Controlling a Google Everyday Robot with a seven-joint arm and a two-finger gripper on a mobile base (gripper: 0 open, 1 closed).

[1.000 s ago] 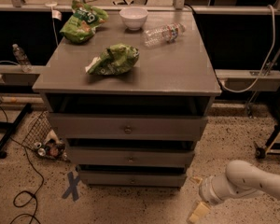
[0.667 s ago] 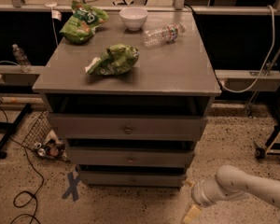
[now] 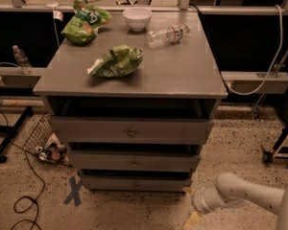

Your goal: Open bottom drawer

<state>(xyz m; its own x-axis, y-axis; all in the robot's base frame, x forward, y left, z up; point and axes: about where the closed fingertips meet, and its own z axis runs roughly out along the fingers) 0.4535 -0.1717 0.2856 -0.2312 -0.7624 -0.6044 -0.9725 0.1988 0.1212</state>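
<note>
The grey cabinet (image 3: 129,80) has three drawer fronts. The bottom drawer (image 3: 110,183) is the lowest and narrowest, with a small round knob (image 3: 137,185) at its centre. It sits about flush with the fronts above. My white arm (image 3: 240,193) comes in from the lower right, just above the floor. My gripper (image 3: 192,220) shows as two spread yellowish fingers, the lower one near the bottom edge of the view. It is to the right of and below the bottom drawer's right corner, apart from it and mostly in view.
Two green bags (image 3: 116,61), a white bowl (image 3: 137,18) and a plastic bottle (image 3: 168,34) lie on the cabinet top. A wire basket of clutter (image 3: 45,143), cables (image 3: 24,205) and a blue tape cross (image 3: 74,191) are on the floor to the left. A stand (image 3: 281,150) is at the right.
My arm and gripper have moved left along the floor, closer to the cabinet's lower right corner. The drawers have not moved.
</note>
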